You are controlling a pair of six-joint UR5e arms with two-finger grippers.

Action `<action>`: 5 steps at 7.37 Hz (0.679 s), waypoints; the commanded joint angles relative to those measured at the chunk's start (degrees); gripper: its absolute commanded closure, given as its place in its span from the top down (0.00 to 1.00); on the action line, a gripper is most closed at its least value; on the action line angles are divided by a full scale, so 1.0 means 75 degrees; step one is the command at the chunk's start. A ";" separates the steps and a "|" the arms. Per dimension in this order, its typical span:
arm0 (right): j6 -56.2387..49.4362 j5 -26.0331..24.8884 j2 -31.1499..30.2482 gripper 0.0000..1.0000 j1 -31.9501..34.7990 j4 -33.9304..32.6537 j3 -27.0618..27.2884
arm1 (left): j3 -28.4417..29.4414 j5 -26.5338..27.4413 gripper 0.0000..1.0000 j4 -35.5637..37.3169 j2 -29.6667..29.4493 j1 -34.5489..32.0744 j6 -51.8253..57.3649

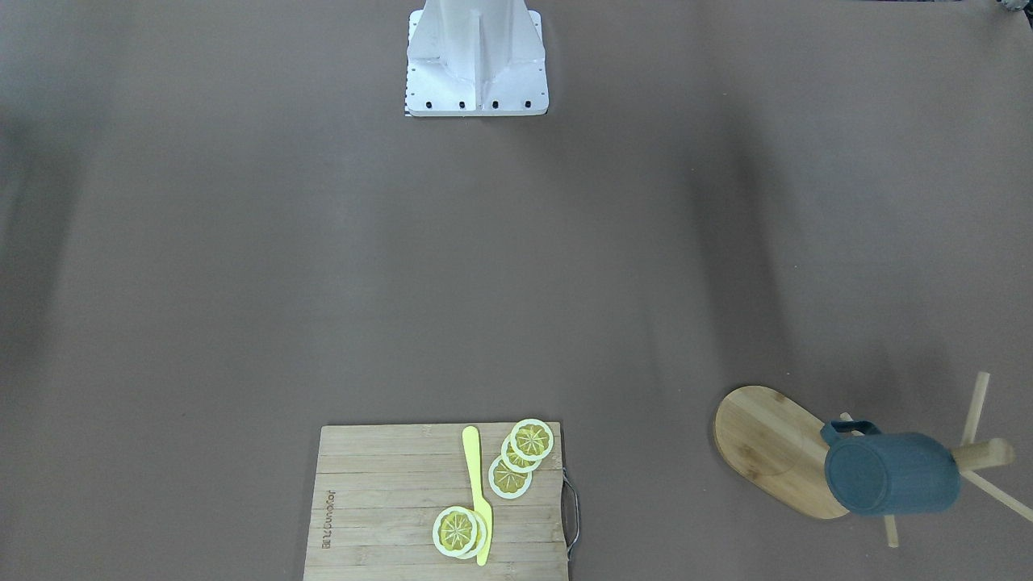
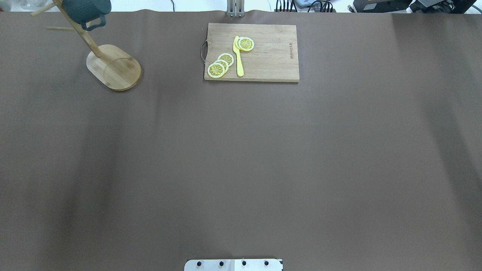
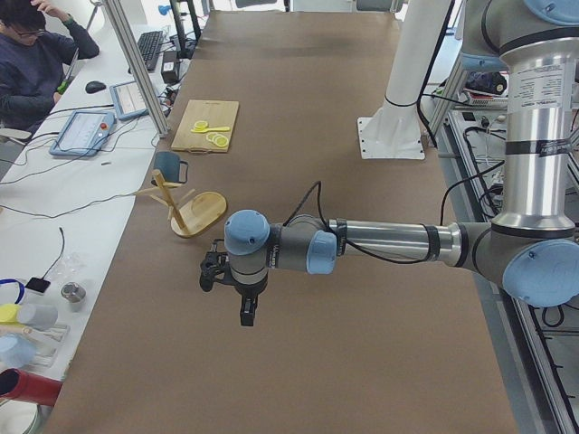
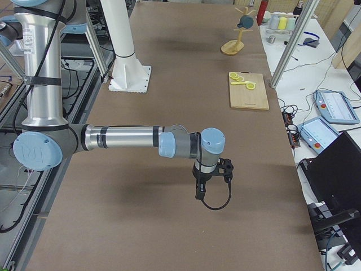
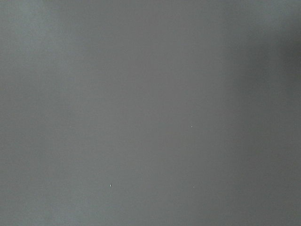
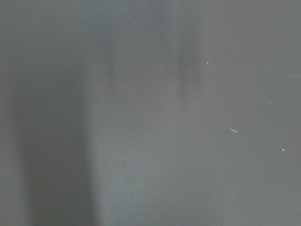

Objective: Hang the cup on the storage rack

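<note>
The dark teal cup (image 1: 892, 474) hangs on its side from a peg of the bamboo storage rack (image 1: 767, 444), above the oval base. Overhead, the cup (image 2: 86, 9) and the storage rack (image 2: 113, 67) stand at the table's far left corner. My left gripper (image 3: 246, 312) shows only in the exterior left view, low over bare table and well away from the rack (image 3: 199, 212); I cannot tell if it is open or shut. My right gripper (image 4: 199, 192) shows only in the exterior right view, far from the cup (image 4: 246, 21); its state is just as unclear. Both wrist views show only brown table.
A bamboo cutting board (image 2: 263, 64) with lemon slices (image 2: 220, 66) and a yellow knife (image 2: 238, 56) lies at the far middle edge. The white robot base (image 1: 476, 60) stands at the near edge. A person (image 3: 36, 63) sits at a side desk with bottles (image 4: 280, 22).
</note>
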 commanded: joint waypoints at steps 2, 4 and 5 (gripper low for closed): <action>0.0000 0.0079 -0.0054 1.00 0.0000 0.0000 0.0006 | -0.0012 0.0012 1.00 -0.0009 -0.0011 0.0000 0.0000; 0.0000 0.0091 -0.0054 1.00 0.0000 0.0012 0.0006 | -0.0059 0.0000 1.00 -0.0009 -0.0011 0.0000 0.0000; 0.0000 0.0091 -0.0054 1.00 0.0000 0.0012 0.0006 | -0.0071 -0.0011 1.00 -0.0009 -0.0011 0.0000 0.0000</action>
